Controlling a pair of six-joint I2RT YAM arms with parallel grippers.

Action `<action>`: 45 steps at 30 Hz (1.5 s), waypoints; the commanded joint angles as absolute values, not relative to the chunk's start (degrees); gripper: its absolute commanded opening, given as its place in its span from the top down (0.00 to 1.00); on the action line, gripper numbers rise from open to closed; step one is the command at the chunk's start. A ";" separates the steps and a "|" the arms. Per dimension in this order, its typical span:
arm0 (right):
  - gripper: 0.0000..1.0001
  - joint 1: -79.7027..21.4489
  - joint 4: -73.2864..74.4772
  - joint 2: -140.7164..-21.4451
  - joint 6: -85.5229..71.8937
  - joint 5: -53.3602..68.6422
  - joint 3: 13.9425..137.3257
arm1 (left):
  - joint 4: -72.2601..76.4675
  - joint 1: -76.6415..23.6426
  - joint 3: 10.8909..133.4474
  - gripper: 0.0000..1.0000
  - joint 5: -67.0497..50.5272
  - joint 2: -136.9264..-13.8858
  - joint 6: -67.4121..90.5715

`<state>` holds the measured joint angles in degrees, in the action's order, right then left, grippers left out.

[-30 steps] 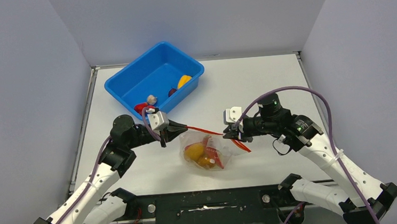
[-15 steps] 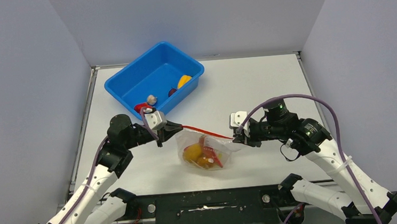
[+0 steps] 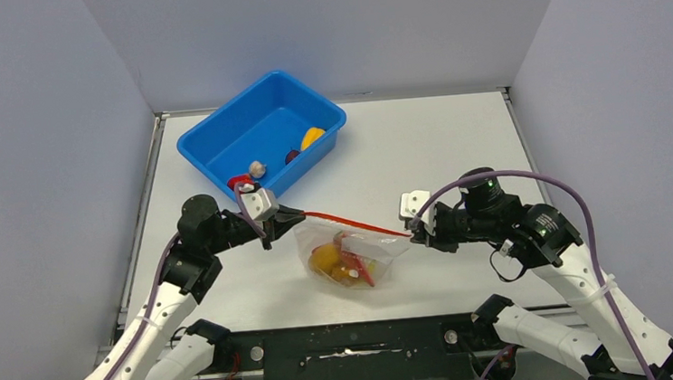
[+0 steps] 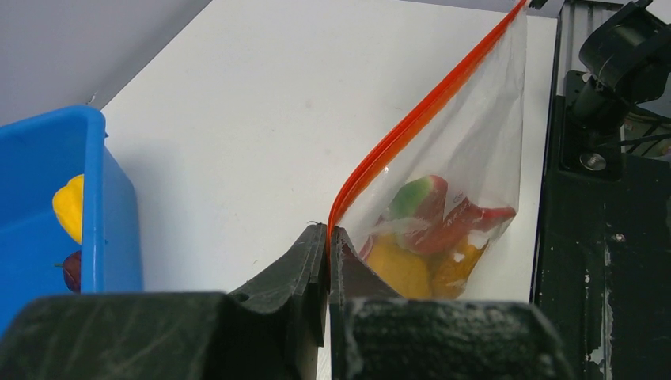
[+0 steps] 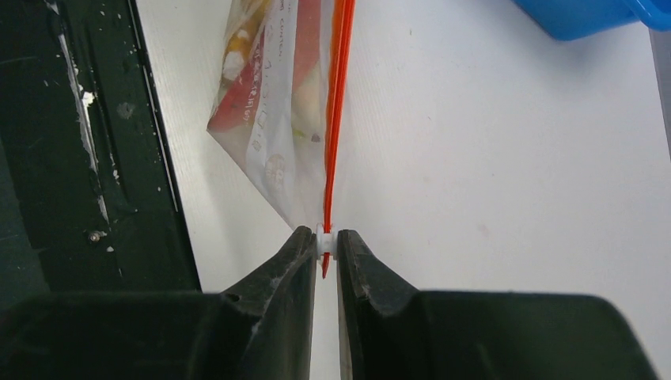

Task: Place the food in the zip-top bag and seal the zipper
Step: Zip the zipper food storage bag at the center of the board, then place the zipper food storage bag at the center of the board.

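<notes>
Left gripper (image 3: 302,214): we saw it pinched tight on one end of the zipper (image 3: 354,224).
Right gripper (image 3: 413,231): it was pinched on the other end, at a small white slider (image 5: 325,240).
Zip-top bag (image 3: 384,244): it was stretched between both grippers, over the table (image 3: 420,147).
Food (image 3: 337,262): we saw it inside the bag.
</notes>
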<state>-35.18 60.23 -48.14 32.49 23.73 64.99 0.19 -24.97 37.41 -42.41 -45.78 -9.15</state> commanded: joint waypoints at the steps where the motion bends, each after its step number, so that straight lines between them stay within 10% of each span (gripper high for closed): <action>1: 1.00 -34.51 67.65 -46.12 33.05 16.49 69.72 | -1.01 -23.75 40.43 1.00 -42.70 -43.89 -10.81; 18: 1.00 -34.54 49.82 -39.86 6.83 35.42 65.94 | -0.21 -23.73 38.37 0.99 -45.71 -42.25 -1.35; 24: 1.00 -34.49 39.04 -42.65 -1.40 20.49 58.67 | -3.60 -23.79 39.20 0.57 -36.77 -42.46 -0.02; 35: 1.00 -30.44 33.72 -55.30 -1.01 -3.24 57.73 | -6.46 -23.82 42.18 0.46 -28.01 -43.70 3.99; 45: 1.00 -7.92 21.34 -61.83 -4.76 1.80 52.24 | -5.56 -23.82 41.66 0.33 -25.99 -45.46 6.74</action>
<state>-12.99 30.59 -59.70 -2.72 0.19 53.21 -7.46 -24.16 39.38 -28.14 -45.17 4.89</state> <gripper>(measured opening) 0.139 0.669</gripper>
